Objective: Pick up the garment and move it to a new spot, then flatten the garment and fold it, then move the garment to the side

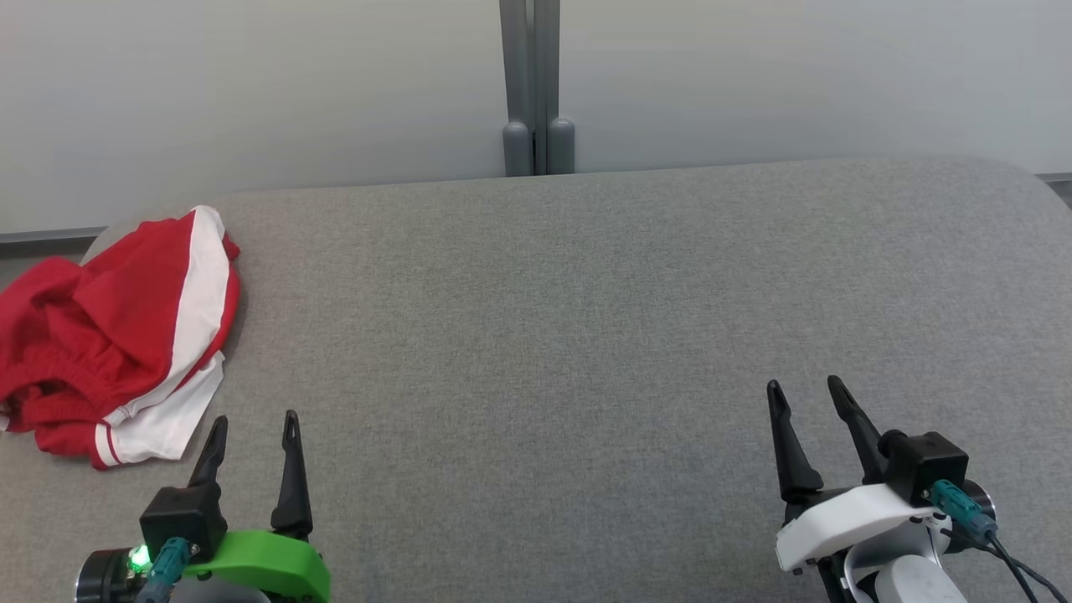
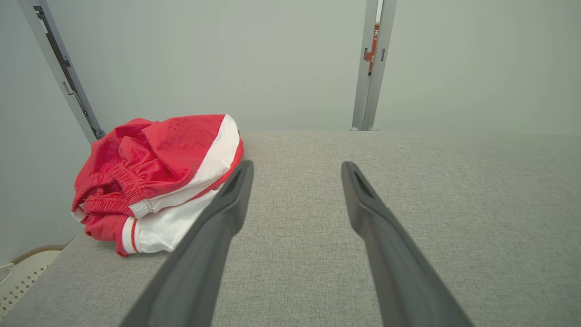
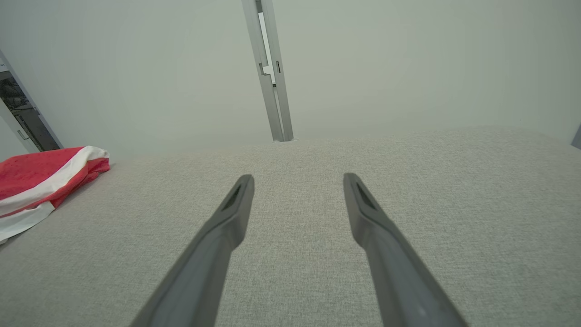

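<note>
The garment (image 1: 117,335) is a crumpled heap of red cloth with white panels, lying at the far left edge of the grey table (image 1: 586,335). In the left wrist view the garment (image 2: 154,181) sits just left of and beyond my left fingertips. My left gripper (image 1: 255,423) stands open near the front left of the table, a short way right of and nearer than the heap, holding nothing. My right gripper (image 1: 804,389) is open at the front right, far from the cloth. The right wrist view catches the garment (image 3: 41,181) at its left edge.
A pale wall runs behind the table, with a grey upright post (image 1: 533,84) at its middle. A white perforated surface (image 2: 22,272) shows below the table's left edge. The grey fabric surface stretches wide between the two grippers.
</note>
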